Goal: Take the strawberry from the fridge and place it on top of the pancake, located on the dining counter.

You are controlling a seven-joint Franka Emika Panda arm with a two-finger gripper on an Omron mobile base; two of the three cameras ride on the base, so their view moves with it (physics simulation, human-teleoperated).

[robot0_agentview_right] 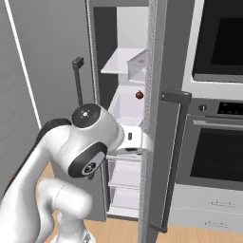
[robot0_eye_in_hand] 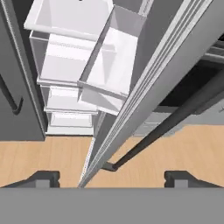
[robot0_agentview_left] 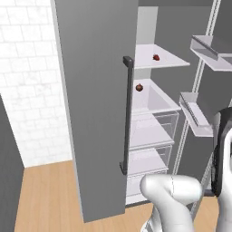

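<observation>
Left base view: fridge [robot0_agentview_left: 97,104] stands with its right door swung open and its left door shut, dark bar handle [robot0_agentview_left: 126,115] on the shut door. Strawberry [robot0_agentview_left: 156,57] lies on the upper white shelf [robot0_agentview_left: 167,58] inside. A darker round fruit [robot0_agentview_left: 139,87] sits on the shelf below, also seen in the right base view [robot0_agentview_right: 139,95]. Clear drawers [robot0_agentview_left: 152,136] sit beneath. Hand view: gripper [robot0_eye_in_hand: 113,178] has its 2 fingertips [robot0_eye_in_hand: 43,178] spread wide apart, holding nothing, the edge of the open door [robot0_eye_in_hand: 144,94] between them above the wood floor [robot0_eye_in_hand: 52,159]. Oven [robot0_agentview_right: 213,152] stands right of the fridge.
</observation>
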